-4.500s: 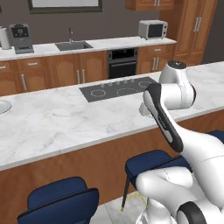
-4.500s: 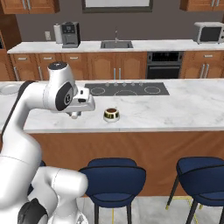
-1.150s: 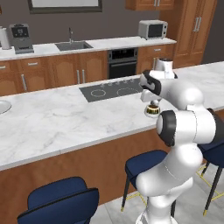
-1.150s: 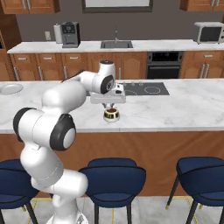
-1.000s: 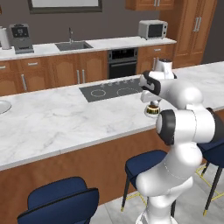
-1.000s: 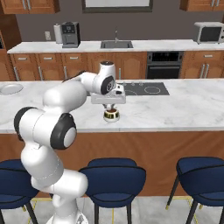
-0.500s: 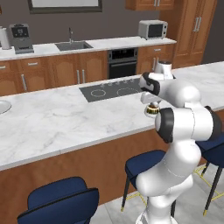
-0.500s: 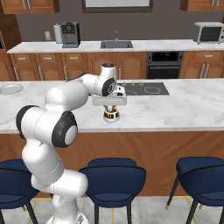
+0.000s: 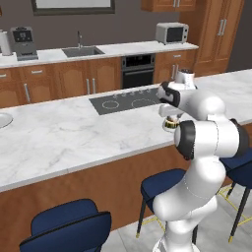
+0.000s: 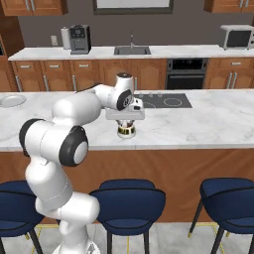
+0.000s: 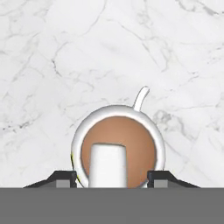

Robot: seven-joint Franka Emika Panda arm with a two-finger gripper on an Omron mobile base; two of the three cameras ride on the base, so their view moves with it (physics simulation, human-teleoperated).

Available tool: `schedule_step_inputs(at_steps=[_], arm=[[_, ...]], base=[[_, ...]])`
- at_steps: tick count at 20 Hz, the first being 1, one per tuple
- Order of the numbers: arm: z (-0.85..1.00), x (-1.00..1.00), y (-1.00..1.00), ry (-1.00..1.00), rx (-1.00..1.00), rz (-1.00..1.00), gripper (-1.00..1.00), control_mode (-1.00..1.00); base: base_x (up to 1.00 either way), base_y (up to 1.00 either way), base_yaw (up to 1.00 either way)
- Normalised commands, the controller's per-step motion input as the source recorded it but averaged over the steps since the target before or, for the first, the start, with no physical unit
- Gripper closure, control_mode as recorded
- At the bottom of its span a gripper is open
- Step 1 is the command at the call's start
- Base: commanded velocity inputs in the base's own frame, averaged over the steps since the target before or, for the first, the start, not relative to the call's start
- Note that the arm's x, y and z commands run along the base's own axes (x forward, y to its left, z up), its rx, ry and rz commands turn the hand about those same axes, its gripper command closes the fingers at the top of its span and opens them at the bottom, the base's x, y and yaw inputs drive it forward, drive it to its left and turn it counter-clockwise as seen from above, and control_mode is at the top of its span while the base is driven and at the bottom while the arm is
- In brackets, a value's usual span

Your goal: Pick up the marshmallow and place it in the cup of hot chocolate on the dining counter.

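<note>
Since a second ago the arm has barely moved: the gripper still hangs just above the cup of hot chocolate on the dining counter, and over the last few seconds it has swung from the left to this spot. In my judgement the carry is over and the release is done.

In the hand view, reading left to right, one dark fingertip stands left of the marshmallow, the white piece sits between, and the other tip stands at its right. The fingers are spread about as wide as the cup, and they have let go of the marshmallow. It lies over the brown liquid, inside the white rim.

There is one marshmallow, one cup with one handle, one gripper with two fingers, and one plate at the counter's far left.
</note>
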Motion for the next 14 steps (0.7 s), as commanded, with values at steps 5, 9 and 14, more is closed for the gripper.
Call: schedule_step_inputs(at_steps=[5, 9, 14], arm=[[0.05, 0.00, -0.01, -0.11, 0.05, 0.08, -1.00, -1.00], [0.42, 0.00, 0.00, -0.19, 0.05, 0.08, -1.00, -1.00], [0.83, -0.22, 0.00, -0.18, 0.01, 0.04, -1.00, -1.00]], base=[[0.00, 0.00, 0.00], [0.00, 0.00, 0.00], [0.00, 0.00, 0.00]])
